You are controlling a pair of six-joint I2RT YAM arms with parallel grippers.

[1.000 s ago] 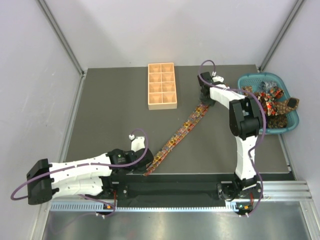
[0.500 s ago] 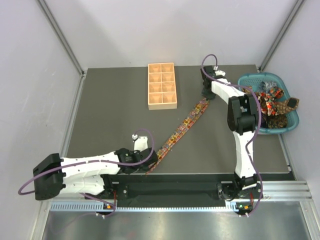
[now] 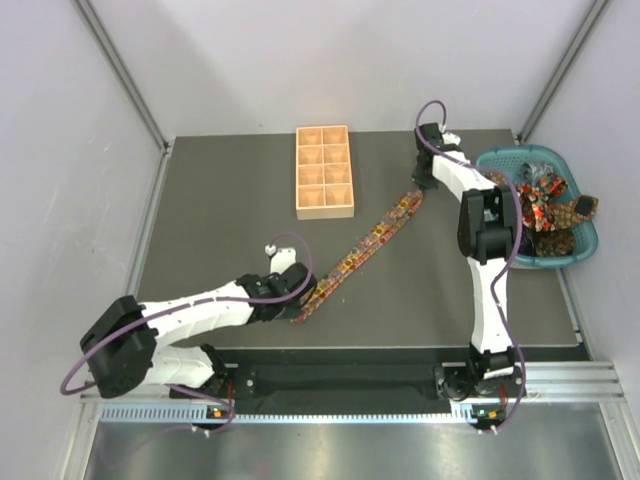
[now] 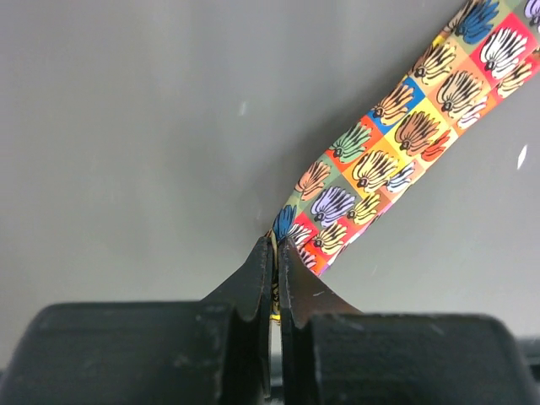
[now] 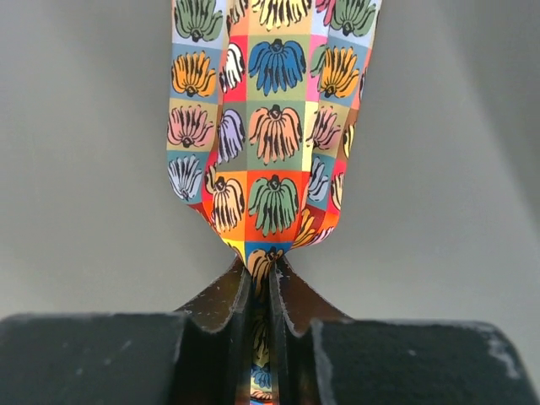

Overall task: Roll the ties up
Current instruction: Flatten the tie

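Note:
One tie (image 3: pixel 364 245), with a busy print of small coloured squares, lies stretched in a diagonal on the dark table from near left to far right. My left gripper (image 3: pixel 300 297) is shut on its narrow near end (image 4: pixel 337 219); the jaws pinch the fabric between them. My right gripper (image 3: pixel 423 186) is shut on its wider far end (image 5: pixel 270 135), and the fabric bunches where it enters the jaws. More ties (image 3: pixel 545 205) lie heaped in the teal basket (image 3: pixel 588 240) at the right.
A tan wooden tray (image 3: pixel 324 172) with several compartments stands at the far middle of the table, left of the tie's far end. The table's near edge runs just this side of my left gripper. White walls close in the left and right sides.
Both grippers have moved a little farther away, carrying the tie with them. The tie stays stretched between them.

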